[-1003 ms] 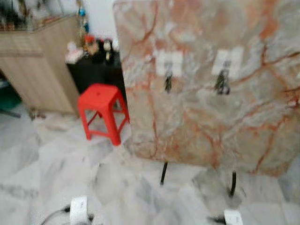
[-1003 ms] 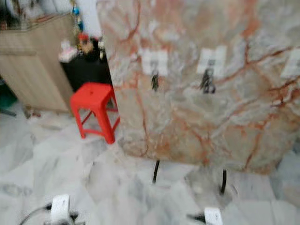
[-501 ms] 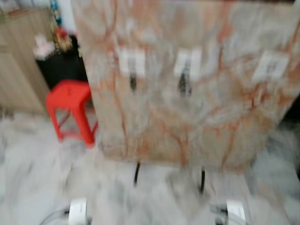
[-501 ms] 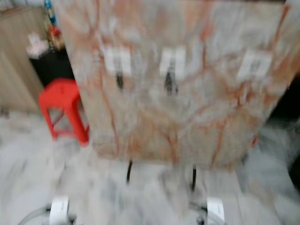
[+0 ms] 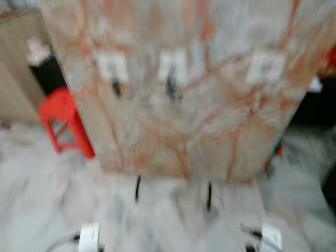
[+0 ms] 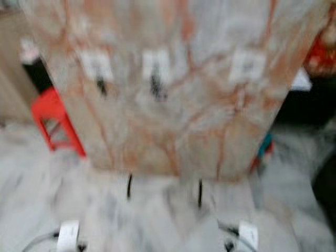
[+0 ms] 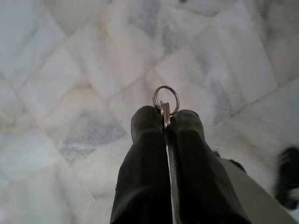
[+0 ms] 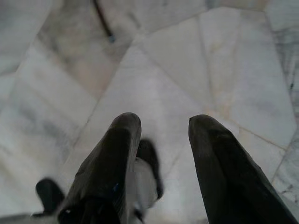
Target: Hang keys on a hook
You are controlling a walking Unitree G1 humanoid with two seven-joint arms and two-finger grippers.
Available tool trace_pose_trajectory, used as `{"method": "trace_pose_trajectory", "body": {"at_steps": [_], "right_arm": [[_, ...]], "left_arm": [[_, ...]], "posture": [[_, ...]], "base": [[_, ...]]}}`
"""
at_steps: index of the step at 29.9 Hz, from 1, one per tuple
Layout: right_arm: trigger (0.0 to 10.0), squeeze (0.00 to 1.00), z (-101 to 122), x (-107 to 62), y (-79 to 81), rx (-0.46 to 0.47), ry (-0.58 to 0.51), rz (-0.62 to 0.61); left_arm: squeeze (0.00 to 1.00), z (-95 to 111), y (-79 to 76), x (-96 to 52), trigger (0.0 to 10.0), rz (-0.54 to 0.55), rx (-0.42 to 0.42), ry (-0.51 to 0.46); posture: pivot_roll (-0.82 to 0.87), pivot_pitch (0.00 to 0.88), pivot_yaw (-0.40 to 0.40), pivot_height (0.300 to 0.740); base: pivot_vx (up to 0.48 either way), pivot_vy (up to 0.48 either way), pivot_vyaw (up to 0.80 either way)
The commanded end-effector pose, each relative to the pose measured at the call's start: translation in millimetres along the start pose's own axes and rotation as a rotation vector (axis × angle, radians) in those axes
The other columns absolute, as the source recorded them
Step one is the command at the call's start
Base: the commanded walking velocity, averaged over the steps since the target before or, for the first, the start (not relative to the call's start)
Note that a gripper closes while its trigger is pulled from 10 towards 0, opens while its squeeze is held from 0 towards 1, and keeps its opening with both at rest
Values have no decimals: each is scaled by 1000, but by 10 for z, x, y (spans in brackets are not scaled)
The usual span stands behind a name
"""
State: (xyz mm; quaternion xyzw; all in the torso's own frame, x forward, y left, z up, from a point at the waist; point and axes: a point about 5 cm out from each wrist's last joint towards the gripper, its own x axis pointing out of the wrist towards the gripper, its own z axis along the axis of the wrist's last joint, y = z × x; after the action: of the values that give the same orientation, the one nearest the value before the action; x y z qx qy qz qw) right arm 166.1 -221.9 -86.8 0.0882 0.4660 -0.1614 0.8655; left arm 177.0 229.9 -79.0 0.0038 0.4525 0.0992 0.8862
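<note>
Left gripper [image 7: 165, 117] clamps a round metal key ring [image 7: 166, 99] above the veined marble floor [image 7: 70, 70]. Right gripper [image 8: 161, 123] hangs parted, holding nothing. Blurred marble-patterned board [image 5: 199, 121] carries square white hook plates [image 5: 265, 67].

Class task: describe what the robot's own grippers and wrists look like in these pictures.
Each gripper, left and right, has two long black fingers with rounded tips. In the blurred head views, white blocks mark the wrists, with thin dark cables curling beside them.

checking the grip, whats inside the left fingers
A metal key ring sticks out past the tips of the left fingers, which are shut on it. The keys below are hidden between them.
</note>
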Motion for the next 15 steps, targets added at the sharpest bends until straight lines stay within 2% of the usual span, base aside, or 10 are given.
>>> {"method": "trace_pose_trajectory", "body": {"at_steps": [1, 4, 15], "right_arm": [[10000, 0, -53, -13, -95, 27, 11, -32], [10000, 0, -43, -11, -88, 7, 9, -27], [10000, 0, -15, -8, -68, 3, -12, -23]], "left_arm": [[0, -1, -80, 5, 10000, -26, 6, 6], [0, -14, -80, 3, 10000, -26, 7, 11], [0, -5, -125, 5, 10000, -38, 13, 5]], "posture": [[-154, 0, 24, 740], [-148, 0, 20, 740], [-157, 0, 24, 740]], "base": [[0, -469, -788], [0, -472, -788], [0, -475, 0]]}}
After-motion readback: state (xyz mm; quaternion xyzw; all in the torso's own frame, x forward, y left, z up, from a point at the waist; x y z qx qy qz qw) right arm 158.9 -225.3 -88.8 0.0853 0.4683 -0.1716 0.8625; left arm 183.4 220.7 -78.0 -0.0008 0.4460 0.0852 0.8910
